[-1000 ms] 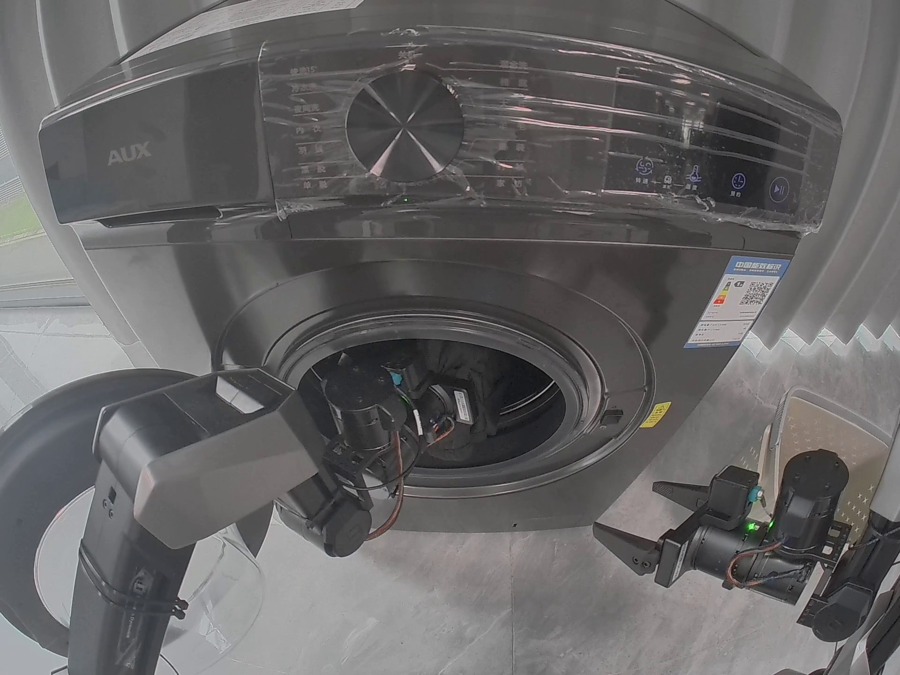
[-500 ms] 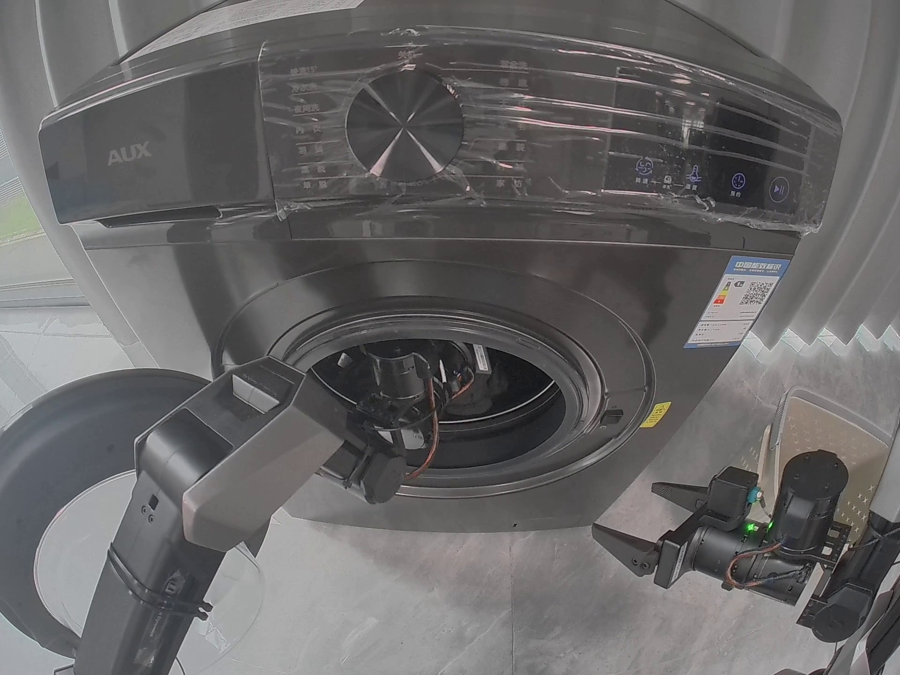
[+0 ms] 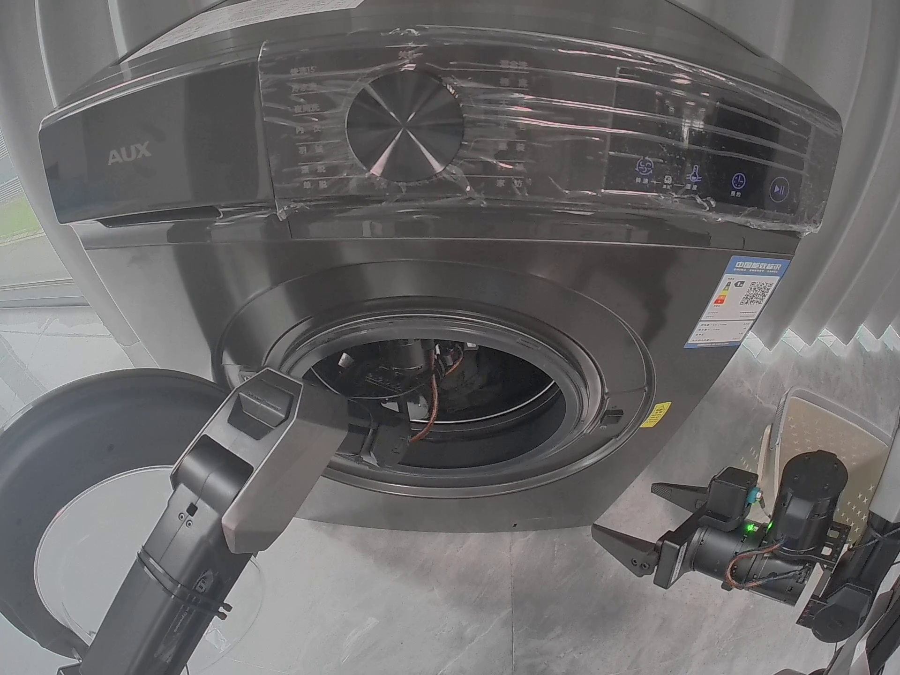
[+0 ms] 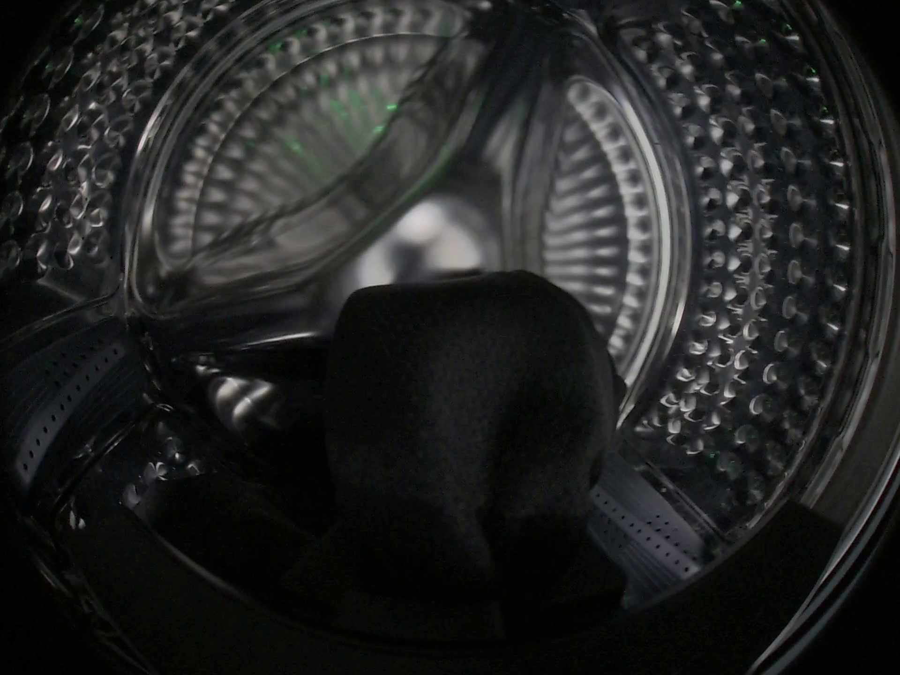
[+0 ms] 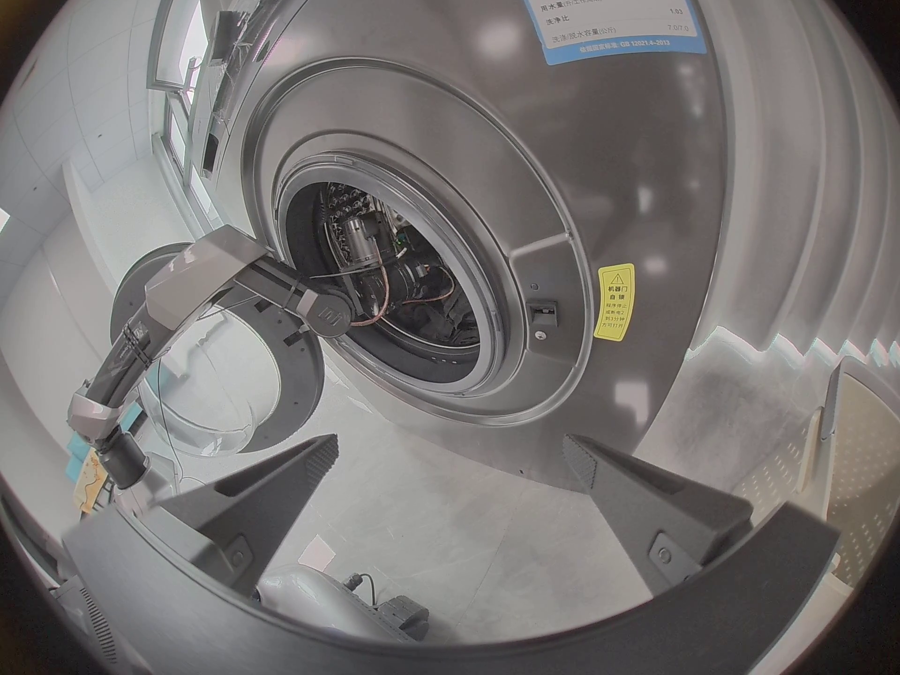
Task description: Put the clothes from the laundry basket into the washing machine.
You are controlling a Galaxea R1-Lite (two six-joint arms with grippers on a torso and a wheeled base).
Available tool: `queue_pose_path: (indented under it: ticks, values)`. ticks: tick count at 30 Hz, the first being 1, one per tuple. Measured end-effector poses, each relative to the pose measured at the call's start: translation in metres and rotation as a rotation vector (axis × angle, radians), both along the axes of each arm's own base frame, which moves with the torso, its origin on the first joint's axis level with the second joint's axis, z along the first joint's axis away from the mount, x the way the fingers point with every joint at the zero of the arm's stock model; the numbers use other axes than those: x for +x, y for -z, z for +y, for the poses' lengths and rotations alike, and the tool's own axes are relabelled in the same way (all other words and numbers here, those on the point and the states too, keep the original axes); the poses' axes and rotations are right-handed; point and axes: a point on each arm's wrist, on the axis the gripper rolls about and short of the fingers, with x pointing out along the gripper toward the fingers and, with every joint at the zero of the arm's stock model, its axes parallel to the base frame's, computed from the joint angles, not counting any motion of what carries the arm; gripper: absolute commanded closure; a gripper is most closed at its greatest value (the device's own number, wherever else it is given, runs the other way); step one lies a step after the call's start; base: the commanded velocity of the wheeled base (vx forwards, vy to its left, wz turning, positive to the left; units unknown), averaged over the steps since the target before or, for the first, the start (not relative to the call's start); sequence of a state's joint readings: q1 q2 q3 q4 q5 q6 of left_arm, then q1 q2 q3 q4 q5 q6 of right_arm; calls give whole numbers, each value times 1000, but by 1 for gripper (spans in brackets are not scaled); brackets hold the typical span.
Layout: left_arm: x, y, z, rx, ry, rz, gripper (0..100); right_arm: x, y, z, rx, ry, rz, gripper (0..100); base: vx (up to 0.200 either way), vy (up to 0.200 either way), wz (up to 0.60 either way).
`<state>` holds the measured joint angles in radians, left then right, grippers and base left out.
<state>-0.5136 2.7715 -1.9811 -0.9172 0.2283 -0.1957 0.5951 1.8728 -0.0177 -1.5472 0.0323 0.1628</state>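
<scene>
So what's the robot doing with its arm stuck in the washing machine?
It is loading laundry. Its left arm is inside the open washing machine, where a dark piece of clothing is in the drum. The right end effector hangs open and empty beside the laundry basket.

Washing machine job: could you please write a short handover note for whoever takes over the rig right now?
Left arm: wrist inside the drum; grip not visible. A dark garment sits in the drum before its camera.
Right gripper: open, empty, above the floor beside the laundry basket.
Done: door open, one garment in the drum.
To do: confirm release, withdraw, check the basket, whose inside is hidden.
</scene>
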Motion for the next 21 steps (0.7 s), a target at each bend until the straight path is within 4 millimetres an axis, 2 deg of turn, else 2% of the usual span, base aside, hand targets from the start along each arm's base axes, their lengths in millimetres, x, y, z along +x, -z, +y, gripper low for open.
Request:
queue_pose_path:
  ticks: [8,21]
  values:
    - [6,9,7,2,-18,5,100,0,0,0,0,-2,0,0,0,0,0]
    - [5,12,5,2,-13,12,100,0,0,0,0,-2,0,0,0,0,0]
